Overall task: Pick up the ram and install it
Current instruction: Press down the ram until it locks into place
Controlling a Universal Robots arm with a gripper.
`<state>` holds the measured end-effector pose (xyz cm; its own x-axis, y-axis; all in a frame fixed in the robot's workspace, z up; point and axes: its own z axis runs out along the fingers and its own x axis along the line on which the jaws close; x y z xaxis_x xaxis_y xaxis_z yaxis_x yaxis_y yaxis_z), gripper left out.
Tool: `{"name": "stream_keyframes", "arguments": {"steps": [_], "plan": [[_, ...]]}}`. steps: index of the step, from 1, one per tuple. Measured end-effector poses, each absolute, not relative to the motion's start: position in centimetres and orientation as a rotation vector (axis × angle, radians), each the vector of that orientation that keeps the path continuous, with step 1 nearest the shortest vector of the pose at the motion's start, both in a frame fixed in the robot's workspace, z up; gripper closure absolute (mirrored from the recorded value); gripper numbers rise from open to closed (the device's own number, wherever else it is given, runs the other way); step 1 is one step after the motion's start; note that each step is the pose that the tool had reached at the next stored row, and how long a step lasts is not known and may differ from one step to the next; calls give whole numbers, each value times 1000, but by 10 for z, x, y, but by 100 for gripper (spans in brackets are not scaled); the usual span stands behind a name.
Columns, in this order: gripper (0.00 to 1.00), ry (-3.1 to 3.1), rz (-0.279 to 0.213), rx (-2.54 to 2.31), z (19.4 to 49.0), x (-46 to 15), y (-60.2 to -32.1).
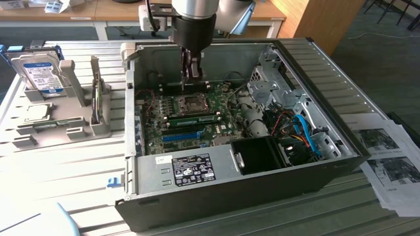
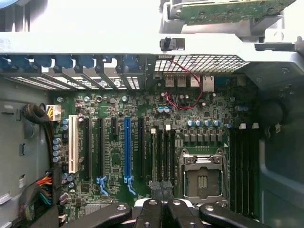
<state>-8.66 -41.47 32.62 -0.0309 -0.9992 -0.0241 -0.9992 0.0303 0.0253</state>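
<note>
— Where's the ram?
— A thin green strip, standing on edge in one of the long black slots at 6 o'clock from the square metal CPU socket on the motherboard.
— And the claw?
— The gripper hangs inside the grey steel case, at 12 o'clock from the socket, with its dark fingers drawn together. Nothing is pinched between them.
</note>
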Motion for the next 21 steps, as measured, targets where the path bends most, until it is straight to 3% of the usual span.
{"name": "stream_keyframes", "arguments": {"steps": [21], "plan": [[91,-2255,-55,2187,332,-58,-415]]}}
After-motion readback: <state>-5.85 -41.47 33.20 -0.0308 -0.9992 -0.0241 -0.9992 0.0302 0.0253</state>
